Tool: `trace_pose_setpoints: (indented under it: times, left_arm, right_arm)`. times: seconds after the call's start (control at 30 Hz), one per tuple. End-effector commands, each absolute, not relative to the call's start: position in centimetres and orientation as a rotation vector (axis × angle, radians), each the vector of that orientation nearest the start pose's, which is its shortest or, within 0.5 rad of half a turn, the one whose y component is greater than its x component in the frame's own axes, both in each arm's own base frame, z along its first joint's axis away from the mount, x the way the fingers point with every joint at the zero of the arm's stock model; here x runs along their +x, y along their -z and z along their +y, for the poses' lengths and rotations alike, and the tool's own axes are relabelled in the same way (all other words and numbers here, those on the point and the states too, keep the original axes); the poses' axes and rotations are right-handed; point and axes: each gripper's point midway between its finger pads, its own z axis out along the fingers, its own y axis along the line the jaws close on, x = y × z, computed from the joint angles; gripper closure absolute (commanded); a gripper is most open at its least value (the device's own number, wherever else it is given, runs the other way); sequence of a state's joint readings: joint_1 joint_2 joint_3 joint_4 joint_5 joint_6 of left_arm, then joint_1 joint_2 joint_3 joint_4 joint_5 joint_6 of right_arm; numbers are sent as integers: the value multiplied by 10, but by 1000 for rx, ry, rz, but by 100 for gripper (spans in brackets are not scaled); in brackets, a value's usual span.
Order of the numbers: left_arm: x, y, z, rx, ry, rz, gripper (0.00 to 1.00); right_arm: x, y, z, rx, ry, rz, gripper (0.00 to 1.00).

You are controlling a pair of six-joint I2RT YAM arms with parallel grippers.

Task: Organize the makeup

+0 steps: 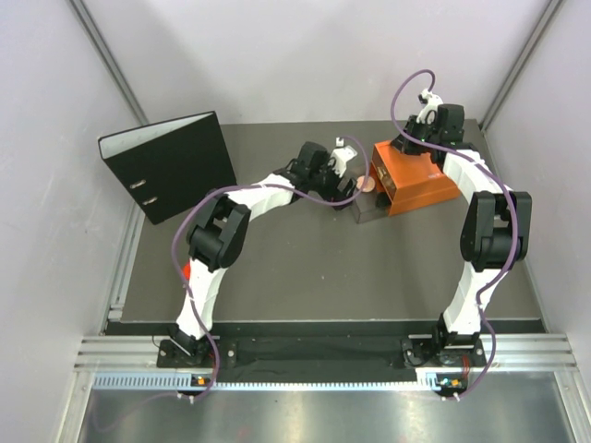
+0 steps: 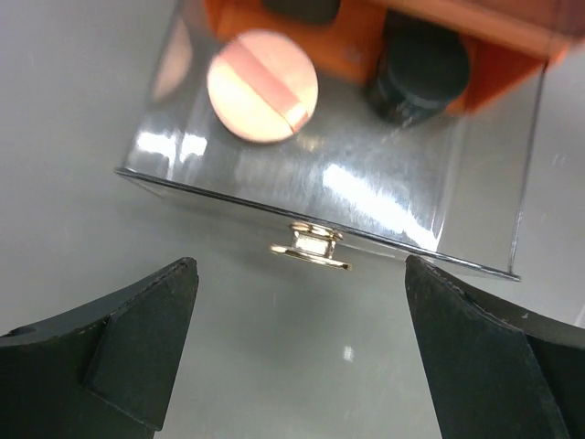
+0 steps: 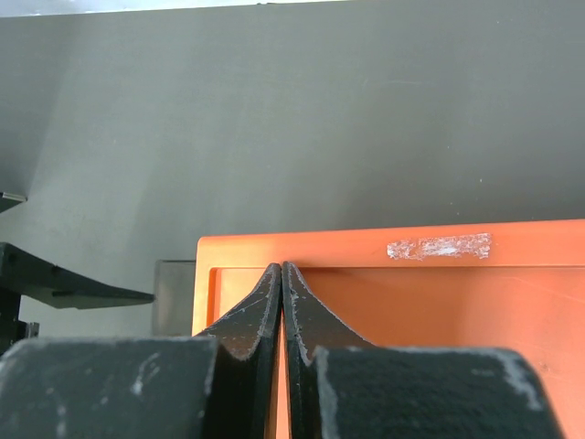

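Note:
A clear drawer [image 2: 274, 174] stands pulled out of the orange box [image 2: 512, 37], its gold handle [image 2: 311, 247] facing my left gripper. In the drawer lie two pieces of the makeup: a round pink-tan compact [image 2: 262, 85] and a small black round jar [image 2: 418, 73]. My left gripper [image 2: 300, 274] is open, a little short of the handle, with nothing between its fingers. In the top view the left gripper [image 1: 347, 191] sits beside the compact [image 1: 367, 185]. My right gripper [image 3: 281, 268] is shut and empty, its tips over the orange box's top [image 3: 439, 293].
A black ring binder [image 1: 171, 166] stands upright at the back left of the dark mat. The orange box [image 1: 417, 180] sits at the back right, the drawer [image 1: 371, 210] jutting out to its left. A small red object [image 1: 186, 270] shows behind the left arm.

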State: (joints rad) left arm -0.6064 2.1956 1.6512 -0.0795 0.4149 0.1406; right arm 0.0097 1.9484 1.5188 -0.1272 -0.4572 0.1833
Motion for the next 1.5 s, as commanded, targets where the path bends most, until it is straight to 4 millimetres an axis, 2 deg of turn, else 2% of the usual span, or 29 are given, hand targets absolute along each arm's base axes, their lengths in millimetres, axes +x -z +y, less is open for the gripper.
trace_pose_setpoints:
  times: [0.0,0.13,0.2,0.33,0.47,0.57,0.83,0.93,1.03,1.2,1.33,1.47]
  left_arm:
    - [457,-125,-428,1000,802,1802,1]
    - [462,-125,-457,1015,837,1759,1]
    - [464,-119,-466,983,872,1764,1]
    - [466,-121,-483,978,912,1723,1]
    - [473,-134,-490,960,906,1648,1]
    - [472,-136,-497,937,943,1638,1]
    - [456,-123,-520,987,999,1617,1]
    - [457,-125,-515,983,975,1616,1]
    - [462,-135,-508,970,947,1600,1]
    - [474,-179,-486,918,837,1473,1]
    - [475,-197,-462,882,786,1442,1]
    - [477,-197,-450,868,769,1465,1]
  right_arm:
    - [422,5,72,72,-539,2757,100]
    - [420,6,72,74,-541,2757,100]
    - [418,7,72,77,-544,2760,100]
    - [416,7,72,79,-548,2758,100]
    - [412,8,73,75,-548,2762,100]
    - [411,8,73,75,-549,2764,100]
    - [415,5,71,78,-545,2759,100]
    - [415,4,71,77,-543,2755,100]
    - [412,6,72,77,-544,2761,100]
    - [409,9,71,77,-544,2767,100]
    - [408,10,71,84,-545,2770,100]
    - [409,11,71,86,-547,2770,100]
